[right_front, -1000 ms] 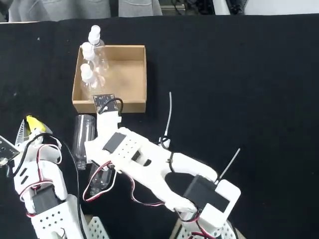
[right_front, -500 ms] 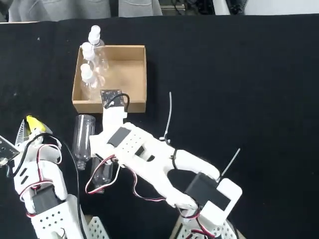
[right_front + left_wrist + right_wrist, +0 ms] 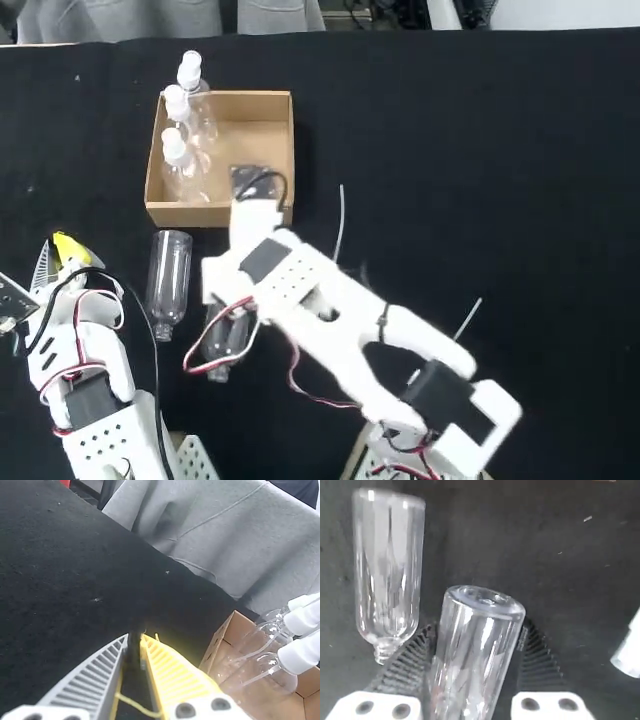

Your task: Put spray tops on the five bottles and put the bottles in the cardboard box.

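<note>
My right tool (image 3: 479, 630) is pinching a clear bottle (image 3: 470, 650) that is wearing no top, and its fingers (image 3: 404, 657) are pressing on both sides of it. From above, this bottle is sitting under my right arm, at about 6 o'clock from the cardboard box (image 3: 250, 97). A second open bottle (image 3: 168, 272) is lying on the black counter (image 3: 480, 150), at 10 o'clock from the pinched one. Three bottles with spray tops (image 3: 180, 135) are leaning in the box, along its 9 o'clock wall. My left tool (image 3: 135, 642) is holding nothing, its fingers pressed together, at 8 o'clock of the counter.
</note>
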Action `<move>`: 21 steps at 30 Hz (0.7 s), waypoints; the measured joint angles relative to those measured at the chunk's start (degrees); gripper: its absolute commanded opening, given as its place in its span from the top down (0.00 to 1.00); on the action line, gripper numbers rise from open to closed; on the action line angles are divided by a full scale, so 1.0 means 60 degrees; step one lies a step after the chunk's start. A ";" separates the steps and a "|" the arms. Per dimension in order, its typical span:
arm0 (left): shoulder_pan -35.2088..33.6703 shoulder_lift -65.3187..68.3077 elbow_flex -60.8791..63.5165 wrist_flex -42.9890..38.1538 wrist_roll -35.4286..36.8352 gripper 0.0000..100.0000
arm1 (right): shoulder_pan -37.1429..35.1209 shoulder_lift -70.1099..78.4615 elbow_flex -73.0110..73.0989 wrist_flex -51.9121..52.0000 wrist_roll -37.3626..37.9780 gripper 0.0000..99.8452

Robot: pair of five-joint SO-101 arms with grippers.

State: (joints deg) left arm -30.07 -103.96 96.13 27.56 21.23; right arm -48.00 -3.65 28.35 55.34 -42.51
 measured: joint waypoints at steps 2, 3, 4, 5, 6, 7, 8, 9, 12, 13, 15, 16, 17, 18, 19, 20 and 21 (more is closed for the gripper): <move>0.0000 0.0000 0.0000 0.0000 0.0000 0.97 | 0.0234 -0.0308 0.0000 0.0147 0.0000 0.92; 0.0000 0.0000 0.0000 0.0000 0.0000 0.97 | 0.0293 -0.0440 0.0000 0.0234 0.0000 0.92; 0.0000 0.0000 0.0000 0.0000 0.0000 0.97 | 0.0352 -0.0557 0.0000 0.0322 0.0000 0.92; 0.0000 0.0000 0.0000 0.0000 0.0000 0.97 | 0.0381 -0.0689 0.0000 0.0396 0.0000 0.92; 0.0000 0.0000 0.0000 0.0000 0.0000 0.97 | 0.0425 -0.0806 0.0000 0.0454 0.0000 0.92; 0.0000 0.0000 0.0000 0.0000 0.0000 0.97 | 0.0440 -0.0908 0.0000 0.0513 0.0000 0.92; 0.0000 0.0000 0.0000 0.0000 0.0000 0.97 | 0.0454 -0.1026 0.0000 0.0571 0.0000 0.92; 0.0000 0.0000 0.0000 0.0000 0.0000 0.97 | 0.0454 -0.1128 0.0000 0.0630 0.0000 0.92; 0.0000 0.0000 0.0000 0.0000 0.0000 0.97 | 0.0557 -0.1421 0.0000 0.0835 0.0000 0.92; 0.0000 0.0000 0.0000 0.0000 0.0000 0.97 | 0.0659 -0.1538 0.0000 0.0864 0.0000 0.92; 0.0000 0.0000 0.0000 0.0000 0.0000 0.97 | 0.0923 -0.1773 0.0000 0.0923 0.0000 0.92; 0.0000 0.0000 0.0000 0.0000 0.0000 0.97 | 0.1099 -0.1846 0.0000 0.0938 0.0000 0.92; 0.0000 0.0000 0.0000 0.0000 0.0000 0.97 | 0.1289 -0.1875 0.0000 0.0938 0.0000 0.92; 0.0000 0.0000 0.0000 0.0000 0.0000 0.97 | 0.1480 -0.1875 0.0000 0.0938 0.0000 0.92; 0.0000 0.0000 0.0000 0.0000 0.0000 0.97 | 0.1685 -0.1875 0.0000 0.0938 0.0000 0.92; 0.0000 0.0000 0.0000 0.0000 0.0000 0.97 | 0.1890 -0.1875 0.0000 0.0938 0.0000 0.92; 0.0000 0.0000 0.0000 0.0000 0.0000 0.97 | 0.2095 -0.1875 0.0000 0.0938 0.0000 0.92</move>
State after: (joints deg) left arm -30.07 -103.96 96.13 27.56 21.23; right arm -35.43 -14.90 28.35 60.97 -42.51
